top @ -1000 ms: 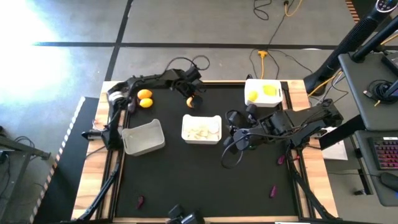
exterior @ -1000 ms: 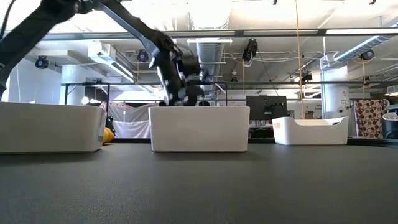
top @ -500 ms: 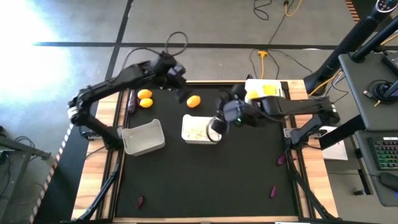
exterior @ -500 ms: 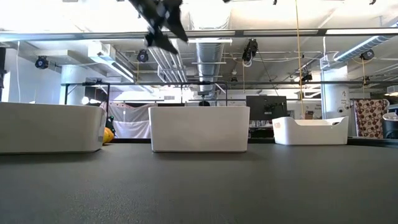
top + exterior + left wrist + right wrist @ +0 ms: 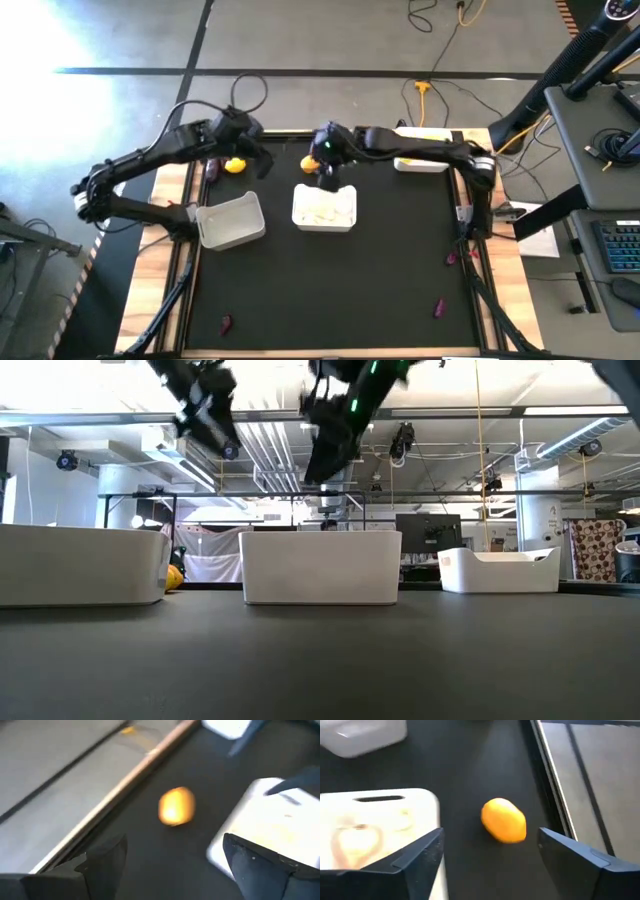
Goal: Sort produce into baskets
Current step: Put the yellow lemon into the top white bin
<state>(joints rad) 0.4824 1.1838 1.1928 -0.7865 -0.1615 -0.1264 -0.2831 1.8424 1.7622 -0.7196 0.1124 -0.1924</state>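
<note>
Black tabletop [image 5: 330, 280], right gripper [image 5: 322, 178] now over middle basket [image 5: 325, 215] (fingers spread, empty), left gripper [image 5: 255, 160] likewise spread.

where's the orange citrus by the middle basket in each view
High view: orange citrus at the table's far side, just beyond the middle basket.
Low view: not visible.
Left wrist view: it lies beside that basket.
Right wrist view: it lies beside that basket.
Shared landmark: the middle basket.

Three white baskets sit on the desk: an empty one [image 5: 231, 221] at left, a middle one [image 5: 324, 208] holding garlic bulbs, a far-right one [image 5: 420, 162], with an orange citrus [image 5: 309, 163] loose behind the middle.
</note>
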